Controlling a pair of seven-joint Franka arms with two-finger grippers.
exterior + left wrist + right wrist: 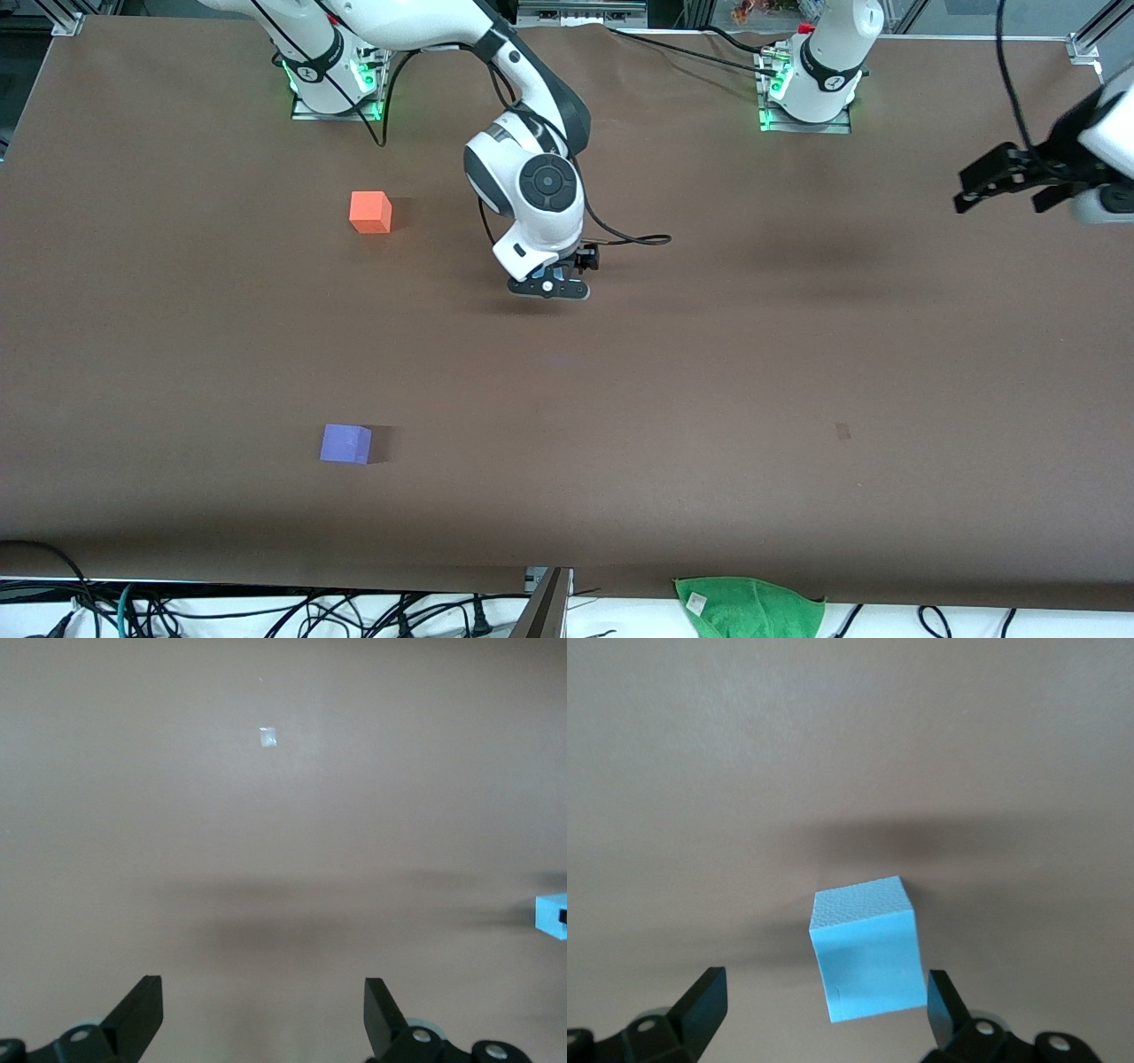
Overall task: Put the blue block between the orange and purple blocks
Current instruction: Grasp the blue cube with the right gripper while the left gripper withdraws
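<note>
The right end effector [549, 288] hangs low over the middle of the brown bench [797, 354], its wrist pointed straight down, and its two fingers stand spread wide with nothing between them yet. In the right wrist view the blue block [864, 957] sits on the bench just under that end effector, lying between the two open fingers [700, 1001] but slightly skewed to them, with a clear gap only on the left side; that looks like the line-up for a grasp rather than a grip, since neither finger touches the cube. From the front the arm's own wrist hides the block almost entirely. The orange block [370, 213] rests toward the right arm's end of the bench, and the purple block [345, 444] lies well apart from it, nearer the front camera, leaving a wide bare stretch between them where the blue one should go. The left end effector [1005, 182] waits up in the air over the left arm's end of the bench, its fingers also spread and holding nothing, out of the working arm's way.
</note>
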